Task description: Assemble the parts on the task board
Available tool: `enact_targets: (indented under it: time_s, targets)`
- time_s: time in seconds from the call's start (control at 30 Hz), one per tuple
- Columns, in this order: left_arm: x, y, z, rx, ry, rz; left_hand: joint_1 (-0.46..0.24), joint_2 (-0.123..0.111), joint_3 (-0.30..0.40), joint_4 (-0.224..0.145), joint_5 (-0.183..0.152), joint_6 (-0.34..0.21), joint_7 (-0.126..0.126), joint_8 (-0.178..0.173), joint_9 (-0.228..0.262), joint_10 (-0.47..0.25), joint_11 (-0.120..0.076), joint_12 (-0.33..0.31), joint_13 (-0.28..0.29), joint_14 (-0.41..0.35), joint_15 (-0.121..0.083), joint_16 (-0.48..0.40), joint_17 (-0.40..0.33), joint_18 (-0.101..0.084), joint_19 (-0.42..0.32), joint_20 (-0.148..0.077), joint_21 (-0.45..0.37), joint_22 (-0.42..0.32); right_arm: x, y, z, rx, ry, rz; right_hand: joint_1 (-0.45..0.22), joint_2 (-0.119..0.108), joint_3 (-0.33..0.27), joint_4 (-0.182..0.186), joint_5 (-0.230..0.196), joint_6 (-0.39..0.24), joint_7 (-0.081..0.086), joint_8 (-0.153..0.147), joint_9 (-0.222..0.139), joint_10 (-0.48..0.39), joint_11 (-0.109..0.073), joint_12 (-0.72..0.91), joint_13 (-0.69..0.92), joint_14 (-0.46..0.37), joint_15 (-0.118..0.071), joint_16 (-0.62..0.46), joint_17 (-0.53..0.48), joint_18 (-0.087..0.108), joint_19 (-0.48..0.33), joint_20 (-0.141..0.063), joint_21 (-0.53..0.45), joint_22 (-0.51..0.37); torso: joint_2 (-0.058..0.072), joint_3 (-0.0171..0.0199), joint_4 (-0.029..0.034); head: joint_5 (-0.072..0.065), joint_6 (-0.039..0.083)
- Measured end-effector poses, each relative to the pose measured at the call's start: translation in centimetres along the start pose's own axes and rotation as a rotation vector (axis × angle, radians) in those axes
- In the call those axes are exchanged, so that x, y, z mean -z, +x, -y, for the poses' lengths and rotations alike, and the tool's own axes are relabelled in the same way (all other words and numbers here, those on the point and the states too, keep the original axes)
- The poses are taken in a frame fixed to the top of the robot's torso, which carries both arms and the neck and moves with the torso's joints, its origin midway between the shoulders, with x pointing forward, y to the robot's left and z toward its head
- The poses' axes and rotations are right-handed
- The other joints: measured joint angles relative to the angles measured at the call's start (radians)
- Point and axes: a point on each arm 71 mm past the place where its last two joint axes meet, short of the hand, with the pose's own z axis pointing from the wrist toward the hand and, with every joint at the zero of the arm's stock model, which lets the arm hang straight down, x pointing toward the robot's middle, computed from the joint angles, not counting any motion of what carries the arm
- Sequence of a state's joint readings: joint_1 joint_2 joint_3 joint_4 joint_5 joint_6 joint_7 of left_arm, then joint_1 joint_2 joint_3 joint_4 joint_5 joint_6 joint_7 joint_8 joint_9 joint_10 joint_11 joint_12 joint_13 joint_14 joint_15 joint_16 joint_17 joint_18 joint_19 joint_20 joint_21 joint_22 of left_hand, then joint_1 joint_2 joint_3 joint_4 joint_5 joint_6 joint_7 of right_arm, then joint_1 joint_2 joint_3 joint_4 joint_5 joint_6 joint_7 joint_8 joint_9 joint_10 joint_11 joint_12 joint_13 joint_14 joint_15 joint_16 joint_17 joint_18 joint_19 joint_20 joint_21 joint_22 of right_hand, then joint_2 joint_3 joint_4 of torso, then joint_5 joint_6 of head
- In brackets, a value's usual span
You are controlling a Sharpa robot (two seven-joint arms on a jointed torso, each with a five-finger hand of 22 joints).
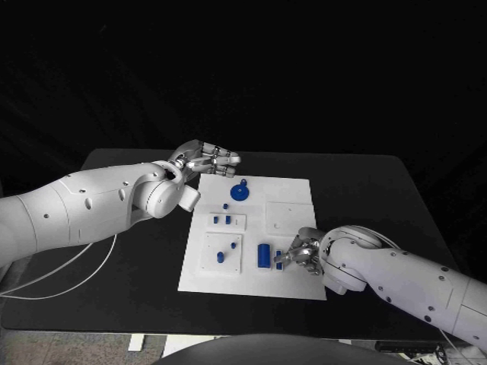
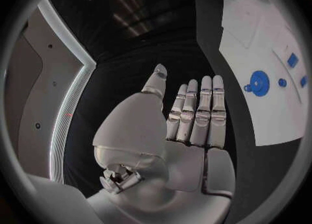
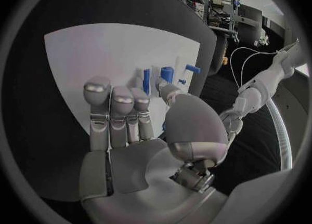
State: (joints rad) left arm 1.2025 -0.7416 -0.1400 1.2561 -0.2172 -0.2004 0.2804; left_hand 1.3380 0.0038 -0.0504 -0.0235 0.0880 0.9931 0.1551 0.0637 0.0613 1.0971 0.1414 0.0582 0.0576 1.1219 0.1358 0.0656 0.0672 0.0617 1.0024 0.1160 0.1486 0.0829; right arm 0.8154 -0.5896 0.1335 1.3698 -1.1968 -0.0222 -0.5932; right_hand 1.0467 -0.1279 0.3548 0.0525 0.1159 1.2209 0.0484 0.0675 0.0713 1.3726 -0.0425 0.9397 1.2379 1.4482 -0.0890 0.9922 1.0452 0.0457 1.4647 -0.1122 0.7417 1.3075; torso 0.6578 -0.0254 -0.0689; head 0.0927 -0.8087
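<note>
Nearest the head camera, at the lower right of the frame, the right hand (image 1: 305, 252) hangs over the lower right part of the task board (image 1: 291, 190); in the right wrist view its fingers (image 3: 120, 110) lie side by side and curled, with nothing seen between them and the thumb; whether a fingertip touches a part I cannot tell. Just to its left in the head view lies a blue cylinder (image 1: 265, 255) on its side, with a smaller blue piece (image 1: 278, 265) beside it; the wrist view shows these as short blue pieces (image 3: 167, 73) past the fingertips.

Farther up, at the upper left corner of the board, the left hand (image 1: 205, 161) hovers over the black table (image 1: 123, 163); its fingers (image 2: 198, 110) are pressed together and flat, holding nothing.

On the board's upper middle lies a round blue disc (image 1: 239, 192); two small blue pieces (image 1: 223, 220) sit in a raised white block left of centre, and more lie in a lower left block (image 1: 224, 252).

I judge the parts to be light, stiff moulded plastic, smooth and liable to slip or topple; the cylinder is best pinched across its sides; the disc by its rim.
</note>
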Motion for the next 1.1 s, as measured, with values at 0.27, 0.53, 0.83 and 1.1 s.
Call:
enact_targets:
  time_s: [0.27, 0.53, 0.83, 1.1]
  targets:
    - [0.0, -0.1, 0.0, -0.001, -0.001, 0.001, 0.000, 0.000, 0.000, 0.000, 0.000, 0.000, 0.000, 0.000, 0.000, 0.000, 0.000, 0.000, 0.000, 0.000, 0.000, 0.000, 0.000, 0.000, 0.000, 0.000, 0.000, 0.000, 0.1, 0.0, 0.0, -0.006, -0.004, -0.003, 0.000, 0.000, 0.000, 0.000, -0.001, 0.000, 0.000, 0.000, 0.001, 0.000, 0.000, 0.000, 0.000, 0.000, 0.000, 0.000, 0.000, 0.000, 0.000, 0.000, 0.000, 0.000, 0.000, 0.0003, 0.0000, 0.000, 0.001]
    - [0.0, -0.1, 0.0, -0.001, -0.002, 0.002, 0.000, 0.000, 0.000, 0.000, 0.000, 0.000, 0.000, 0.000, 0.000, 0.000, 0.000, 0.000, 0.000, 0.000, 0.000, 0.000, 0.000, 0.000, 0.000, 0.000, 0.000, 0.000, 0.1, -0.1, 0.3, -0.011, -0.001, -0.003, 0.032, 0.032, -0.005, -0.089, -0.008, 0.002, -0.002, 0.000, 0.001, 0.000, 0.000, 0.000, 0.000, 0.004, -0.003, 0.000, 0.000, 0.000, 0.000, 0.000, -0.004, 0.000, 0.000, 0.0000, 0.0000, -0.001, 0.002]
    - [0.1, -0.2, -0.1, -0.002, -0.003, 0.005, 0.000, 0.000, 0.000, 0.000, 0.000, 0.000, 0.000, 0.000, 0.000, 0.000, 0.000, 0.000, 0.000, 0.000, 0.000, 0.000, 0.000, 0.000, 0.000, 0.000, 0.000, 0.000, 0.1, -0.7, 1.2, -0.025, 0.010, 0.015, 0.014, -0.010, -0.016, -0.041, -0.054, -0.005, 0.005, 0.000, 0.001, 0.000, 0.000, 0.000, 0.005, 0.004, -0.003, -0.006, -0.001, 0.000, 0.000, 0.000, -0.008, 0.000, -0.001, 0.0001, -0.0007, -0.002, 0.009]
    - [0.0, -1.2, -0.2, -0.004, 0.005, 0.035, 0.000, 0.000, 0.001, 0.005, 0.000, 0.005, -0.005, 0.000, 0.000, 0.000, 0.000, 0.004, 0.000, 0.000, 0.000, 0.000, 0.000, 0.000, 0.000, 0.000, 0.000, 0.000, 0.7, -4.0, 2.2, -0.134, -0.084, 0.083, 0.060, 0.015, -0.120, -0.030, -0.004, -0.049, 0.016, 0.000, 0.001, -0.028, 0.016, -0.068, -0.037, -0.017, 0.003, -0.098, -0.067, 0.000, 0.000, 0.000, -0.187, 0.000, -0.005, -0.0006, -0.0024, -0.015, 0.039]
